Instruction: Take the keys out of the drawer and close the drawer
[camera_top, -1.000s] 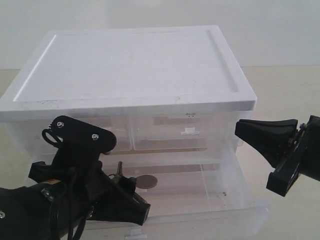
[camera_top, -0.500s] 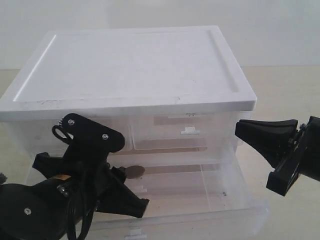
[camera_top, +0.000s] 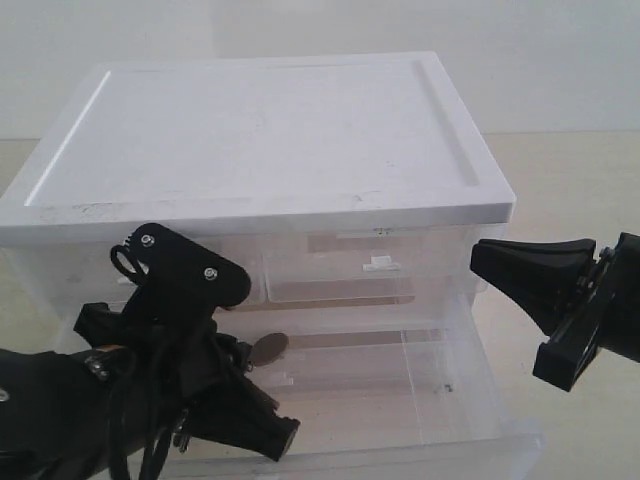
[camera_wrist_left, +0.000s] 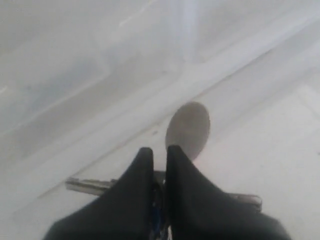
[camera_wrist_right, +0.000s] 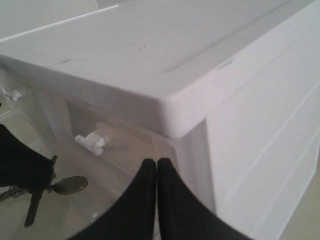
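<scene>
On my left, the left gripper (camera_top: 283, 436) reaches into the pulled-out drawer (camera_top: 420, 395), fingers closing on the keys (camera_wrist_left: 90, 186). The wrist view shows a key blade sticking out beside the fingers and the round disc (camera_top: 270, 347) just past the tips, over the drawer floor; I cannot tell whether it touches. Farther right, the right gripper (camera_top: 482, 258) hangs closed and empty beside the cabinet (camera_top: 260, 130) corner.

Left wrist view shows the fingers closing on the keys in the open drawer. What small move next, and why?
Probably lift the left gripper straight up. Its fingers look nearly shut on the keys, whose disc seems to lie low inside the drawer, so they likely must clear its front wall before moving away.
</scene>
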